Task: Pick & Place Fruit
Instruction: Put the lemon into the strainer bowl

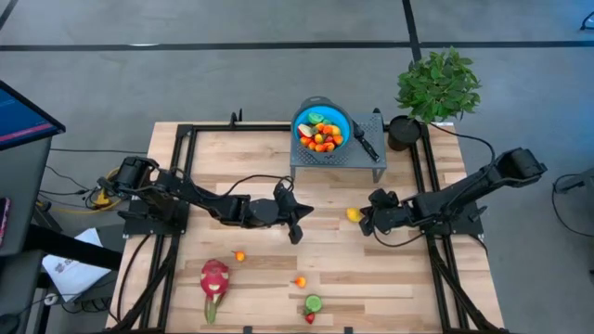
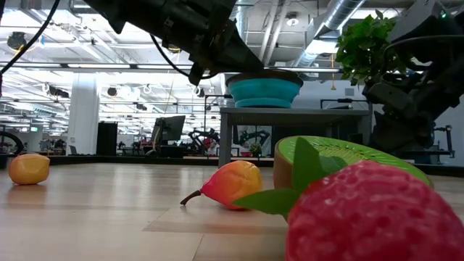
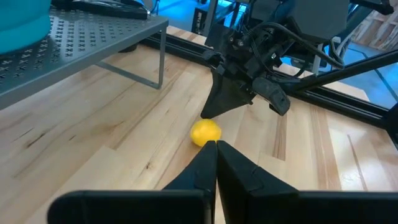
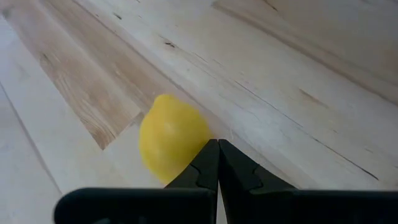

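A wooden table [image 1: 390,278] holds a grey perforated stand [image 1: 339,160] at its far edge. On the stand sits a blue bowl [image 1: 322,116] of fruit. In front of the stand, the left gripper [image 1: 297,234] hangs with fingers pressed together, empty. The right gripper [image 1: 364,223], also closed and empty, touches a yellow lemon [image 1: 353,214] lying before the stand.

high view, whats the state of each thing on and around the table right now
left claw: shut, empty, over mid table
right claw: shut, empty, beside the lemon
lemon: loose on the table
blue bowl: upright on the grey stand, filled with fruit
knife: lying flat on the stand
dragon fruit: lying on the table
green kiwi half: on the table, near edge
potted plant: upright
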Available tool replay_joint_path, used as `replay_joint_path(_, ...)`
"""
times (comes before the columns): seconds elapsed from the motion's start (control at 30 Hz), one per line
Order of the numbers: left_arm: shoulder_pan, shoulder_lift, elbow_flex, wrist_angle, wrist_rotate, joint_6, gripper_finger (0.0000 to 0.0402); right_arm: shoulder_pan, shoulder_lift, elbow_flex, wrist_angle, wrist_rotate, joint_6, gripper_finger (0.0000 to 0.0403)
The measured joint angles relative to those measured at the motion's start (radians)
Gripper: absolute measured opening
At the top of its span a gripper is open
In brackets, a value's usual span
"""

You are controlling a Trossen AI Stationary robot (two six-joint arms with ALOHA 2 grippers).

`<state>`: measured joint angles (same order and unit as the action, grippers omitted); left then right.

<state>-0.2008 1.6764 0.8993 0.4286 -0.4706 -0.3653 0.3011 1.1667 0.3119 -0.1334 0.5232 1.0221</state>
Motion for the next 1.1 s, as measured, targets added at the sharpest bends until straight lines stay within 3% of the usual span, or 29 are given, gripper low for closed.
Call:
replay_joint_path(0.47, 0.000, 0.000, 0.000, 0.000, 0.000, 0.001, 0.0002, -0.001, -0.010, 0.002, 0.008, -0.001, -0.051, 0.0000)
replay_joint_path(0.7, 0.000, 0.000, 0.000, 0.000, 0.000, 0.001, 0.0002, 0.000, -0.010, 0.101, -0.013, -0.002, -0.393, 0.0000)
replay_joint_path(0.87, 0.000, 0.000, 0.000, -0.001, 0.000, -0.002, 0.0002, -0.001, -0.010, 0.224, -0.159, -0.009, -0.618, 0.0002)
replay_joint_path(0.97, 0.000, 0.000, 0.000, -0.001, 0.000, -0.005, 0.0002, -0.001, -0.008, 0.294, -0.294, -0.052, -0.700, 0.0025)
replay_joint_path(1.1, 0.000, 0.000, 0.000, -0.001, 0.000, -0.005, 0.0002, -0.001, -0.008, 0.337, -0.355, -0.056, -0.738, 0.0093)
